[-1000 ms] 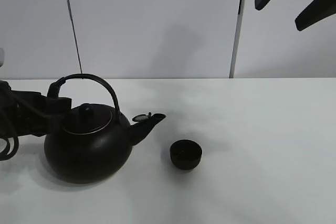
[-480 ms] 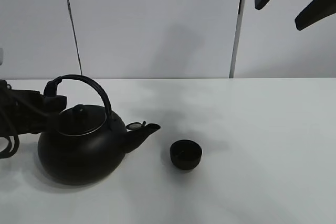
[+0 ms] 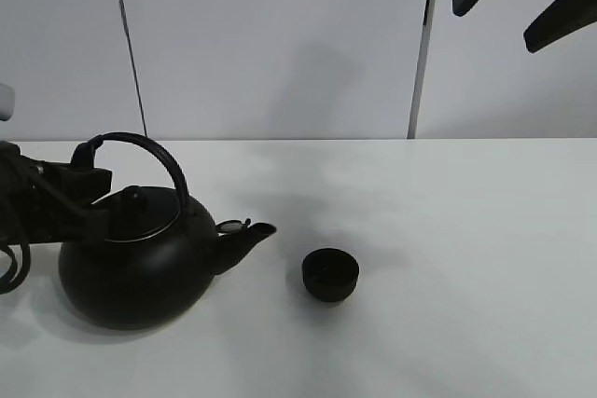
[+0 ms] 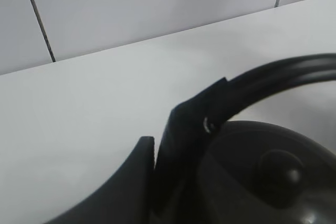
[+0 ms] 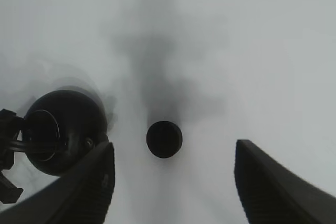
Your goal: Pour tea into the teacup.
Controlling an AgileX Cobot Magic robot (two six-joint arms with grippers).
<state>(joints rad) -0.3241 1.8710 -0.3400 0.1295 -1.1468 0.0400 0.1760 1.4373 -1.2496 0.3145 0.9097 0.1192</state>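
Presently the left gripper [image 3: 90,154] is clamped on the arched handle of the kettle [image 3: 131,267], which sits near the left edge of the table [image 3: 466,230], spout facing the teacup [image 3: 330,274]. The teacup stands apart from the spout, midway between the side edges. The right gripper [image 3: 494,30] hangs high, jaws parted and empty. Grasp made; lifting, tilting and pouring appear to remain.

The kettle [image 3: 131,272] is plain black all over, belly, arched handle and spout alike, with only a thin silvery line round its lid [image 3: 140,213]. The teacup [image 3: 330,275] is matte black and unpatterned. The left gripper [image 3: 89,163] and right gripper [image 3: 494,31] are black too. The table [image 3: 448,230] is plain white; the wall [image 3: 280,44] is pale grey-white, crossed by dark seams [image 3: 129,44].
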